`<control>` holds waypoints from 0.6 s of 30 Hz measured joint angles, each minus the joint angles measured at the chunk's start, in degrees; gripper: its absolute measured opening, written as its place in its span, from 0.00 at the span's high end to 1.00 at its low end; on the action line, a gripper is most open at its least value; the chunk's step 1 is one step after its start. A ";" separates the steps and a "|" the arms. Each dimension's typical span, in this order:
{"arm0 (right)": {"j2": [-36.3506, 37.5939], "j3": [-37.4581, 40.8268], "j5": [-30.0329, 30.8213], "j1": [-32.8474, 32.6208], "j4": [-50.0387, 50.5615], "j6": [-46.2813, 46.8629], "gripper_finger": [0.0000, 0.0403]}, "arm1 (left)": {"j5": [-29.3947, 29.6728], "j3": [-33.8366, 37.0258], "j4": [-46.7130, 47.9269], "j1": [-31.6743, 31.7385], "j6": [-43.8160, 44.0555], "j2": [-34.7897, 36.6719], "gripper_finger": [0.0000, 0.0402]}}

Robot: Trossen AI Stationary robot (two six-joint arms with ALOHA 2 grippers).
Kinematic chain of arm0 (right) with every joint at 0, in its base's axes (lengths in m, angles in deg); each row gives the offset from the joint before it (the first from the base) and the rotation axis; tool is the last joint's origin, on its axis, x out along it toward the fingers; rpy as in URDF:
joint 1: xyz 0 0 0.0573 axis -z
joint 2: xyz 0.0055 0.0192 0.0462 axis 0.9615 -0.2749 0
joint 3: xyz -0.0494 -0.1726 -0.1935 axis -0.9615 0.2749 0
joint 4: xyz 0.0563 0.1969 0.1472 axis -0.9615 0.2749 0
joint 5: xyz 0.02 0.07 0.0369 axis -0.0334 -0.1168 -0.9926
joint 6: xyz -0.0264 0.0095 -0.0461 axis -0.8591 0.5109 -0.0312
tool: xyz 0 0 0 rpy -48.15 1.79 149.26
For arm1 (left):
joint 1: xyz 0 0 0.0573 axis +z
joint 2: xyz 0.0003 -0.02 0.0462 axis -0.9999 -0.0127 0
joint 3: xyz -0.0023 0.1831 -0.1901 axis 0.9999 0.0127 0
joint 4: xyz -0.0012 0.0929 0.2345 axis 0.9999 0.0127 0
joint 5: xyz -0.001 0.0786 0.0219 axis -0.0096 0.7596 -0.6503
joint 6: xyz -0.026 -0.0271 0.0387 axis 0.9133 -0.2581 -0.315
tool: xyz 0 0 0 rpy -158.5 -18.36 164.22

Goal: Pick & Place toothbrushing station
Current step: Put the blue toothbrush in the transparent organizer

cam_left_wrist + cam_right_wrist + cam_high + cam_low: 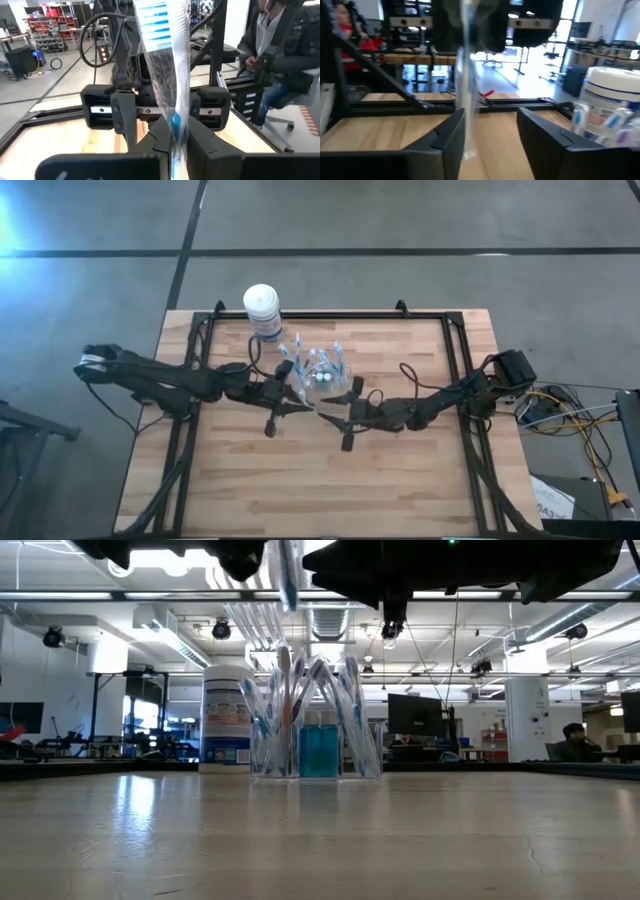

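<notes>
A clear plastic cup (320,375) stands on the table behind its middle. It holds several blue-and-white toothbrushes and small white-capped pieces, and also shows in the low view (315,745). My left gripper (298,404) is just near of the cup, shut on one wrapped toothbrush (167,60). That toothbrush also shows in the low view (288,580) above the cup. My right gripper (325,416) faces the left one, open (492,140). The held toothbrush (467,85) stands between its fingers, close to one finger (451,137). My left gripper pinches the toothbrush's handle (175,125), in its clear wrapper, between its two fingers. The fingers come level from the table's left and lie across it. The toothbrush stands about upright, clear of the table, its blue-striped end (152,20) away from the fingers. Whether my right gripper touches the toothbrush, I cannot tell.
A white-lidded tub with a blue label (262,310) stands at the table's far edge, left of the cup. Black frame rails (460,380) run along the table's sides. A seated person (280,55) shows beyond the table. Bare wood (320,490) lies toward the near edge.
</notes>
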 joint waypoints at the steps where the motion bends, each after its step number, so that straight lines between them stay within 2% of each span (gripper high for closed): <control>1: 0.11 0.00 0.92 -0.10 0.27 -0.02 0.56 | 0.30 0.06 1.52 0.00 -0.49 1.20 0.94; 7: 0.21 0.00 2.42 -0.31 0.66 -0.19 0.49 | 1.87 5.07 3.78 0.19 -2.56 9.86 0.94; 14: 0.21 0.00 2.41 -0.32 0.75 -0.22 0.49 | 10.89 15.78 2.09 2.29 -2.43 21.02 0.94; 18: 0.21 0.00 2.41 -0.30 0.72 -0.43 0.49 | 16.05 22.53 -5.90 3.36 -2.34 23.21 0.94</control>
